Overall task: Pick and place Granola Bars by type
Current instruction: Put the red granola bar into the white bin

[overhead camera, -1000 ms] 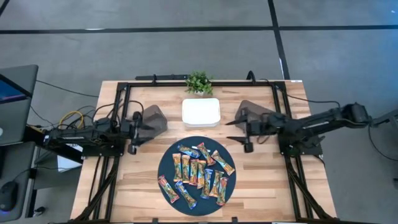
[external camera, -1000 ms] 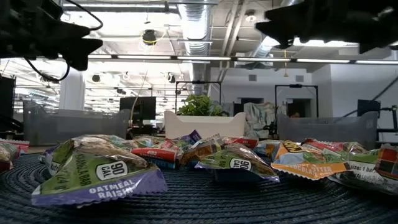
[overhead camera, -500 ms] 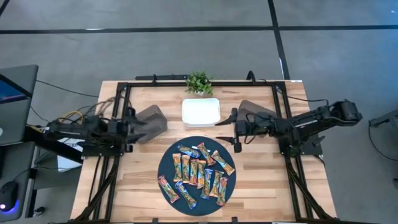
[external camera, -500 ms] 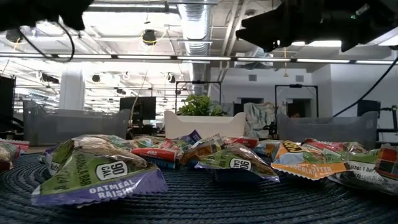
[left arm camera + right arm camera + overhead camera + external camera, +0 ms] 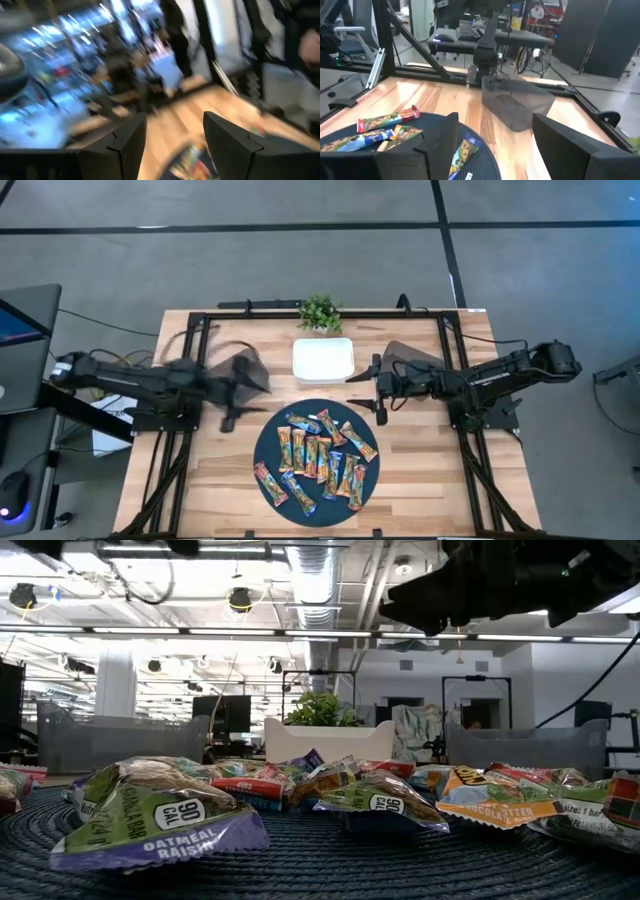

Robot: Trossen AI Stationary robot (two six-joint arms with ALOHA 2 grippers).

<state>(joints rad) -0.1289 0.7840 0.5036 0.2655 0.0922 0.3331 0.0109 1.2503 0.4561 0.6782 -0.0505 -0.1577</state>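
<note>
A wooden desk (image 5: 210, 480) stood on a grey floor, framed by black rails, with an open workshop visible beyond it in the low view. At its middle lay a round dark mat (image 5: 268, 442), and on that mat sat the Granola Bars (image 5: 320, 460), about a dozen shiny wrappers in orange, blue and red, some overlapping, all within the mat's rim. In the low view the nearest bar wore a green and purple wrapper.

Just behind the mat stood a white square tray (image 5: 323, 361), and behind that a small green plant (image 5: 319, 311). Two smoky translucent bins flanked the tray: one (image 5: 248, 370) on the left arm's side, one (image 5: 405, 360) on the right arm's side.

The left pincer (image 5: 228, 406) hung above the desk beside the mat's left edge, close to the left bin, blurred with motion; its fingers (image 5: 125, 145) were spread and empty. The right pincer (image 5: 379, 390) hovered just off the mat's far right edge, between the tray and the right bin, its fingers (image 5: 440, 135) spread wide with nothing between them; bars showed on the mat beyond them.
</note>
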